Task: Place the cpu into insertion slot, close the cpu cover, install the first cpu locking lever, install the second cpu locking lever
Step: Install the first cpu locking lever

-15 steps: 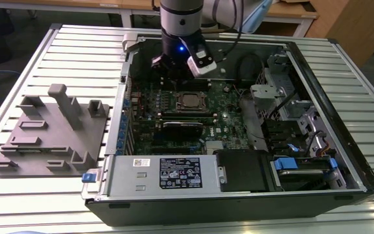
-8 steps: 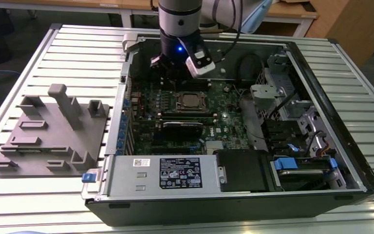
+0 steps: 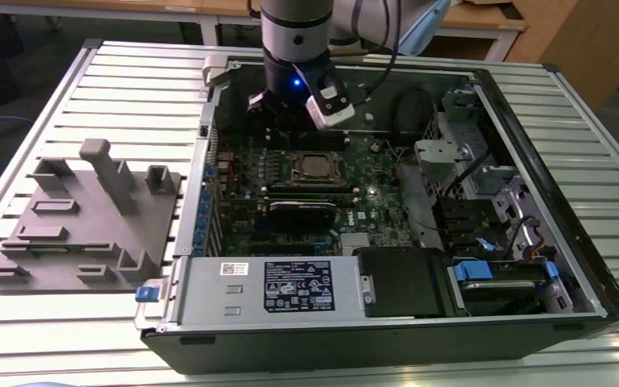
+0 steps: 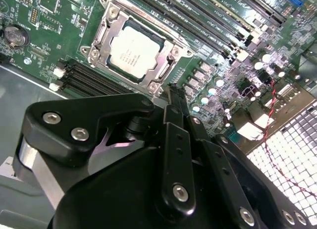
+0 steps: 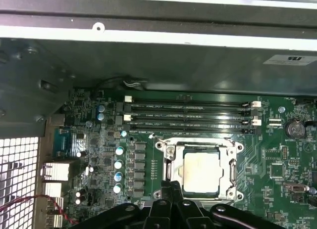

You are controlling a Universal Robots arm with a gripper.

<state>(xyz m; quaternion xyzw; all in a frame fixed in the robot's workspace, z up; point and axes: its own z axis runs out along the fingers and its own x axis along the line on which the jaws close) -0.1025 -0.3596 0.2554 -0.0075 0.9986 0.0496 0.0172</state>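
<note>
table (image 3: 94,89): pale metal slats, open pc case (image 3: 396,343) on it, grey fixture block (image 3: 84,222) beside
room: wooden desks (image 3: 482,24) behind
cpu (image 4: 132,48): sitting in the insertion slot (image 4: 106,14), cpu cover (image 4: 166,70) down around it
gripper (image 4: 171,90): pinched closed, empty, near the slot

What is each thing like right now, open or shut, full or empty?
cpu: lying flat in its slot.
insertion slot: filled by the cpu.
cpu cover: down, framing the cpu.
gripper: jaws shut, holding nothing, tip by the slot's edge.
memory slots: all but one empty.
computer case: lying on its side, open.
</note>
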